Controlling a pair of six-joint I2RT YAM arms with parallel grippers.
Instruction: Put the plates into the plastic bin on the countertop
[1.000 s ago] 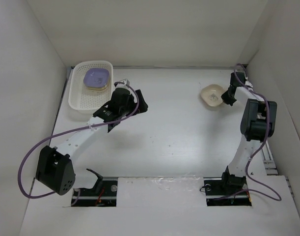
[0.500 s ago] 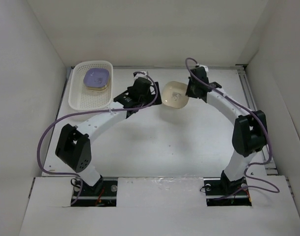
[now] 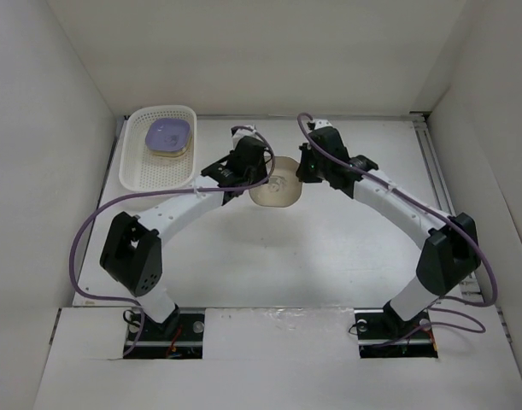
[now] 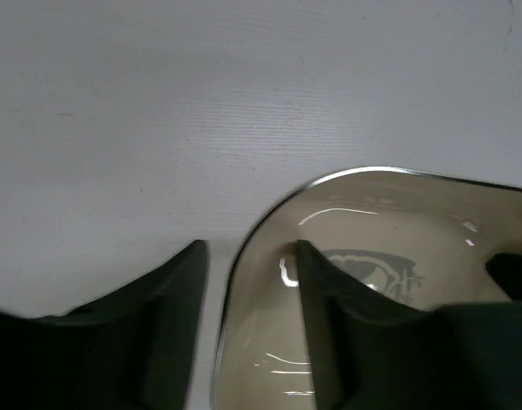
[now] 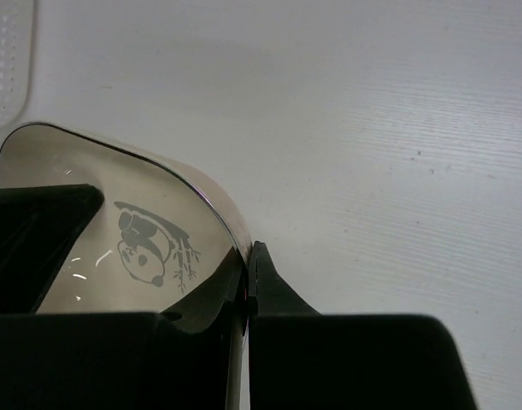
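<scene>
- Worktop [image 3: 329, 256], matte white and boxed in by plain white walls [image 3: 64, 102], carries both arms, which reach in from the near edge and meet above its middle.
- Since a second ago the cream plate [image 3: 276, 190] has left the far right of the worktop, where the right gripper [image 3: 301, 174] was at its edge; it now hangs at centre, off the surface, tilted, between the two arms.
- Over the same second the left gripper [image 3: 263, 169] has moved only a little farther from the plastic bin [image 3: 149, 177] to meet the plate, and its arm has kept much the same bent shape.
- Right fingers [image 5: 269, 286] are clamped together on the plate's rim, one on each face of the edge, in the right wrist view.
- Left fingers [image 4: 179, 307] stand apart and straddle the opposite rim: one sits inside the dish, the other outside, with a sliver of white worktop showing between it and the rim.
- Panda print [image 5: 149, 243], dark on the glossy cream bottom, shows clearly in the right wrist view.
- Plastic bin, white with perforated walls, sits in the far left corner, as it did a second ago.
- Lavender plate [image 3: 167, 135] lies in it on top of a short stack; a yellowish edge [image 3: 167, 155] peeps out beneath, and how many plates lie under it cannot be told.
</scene>
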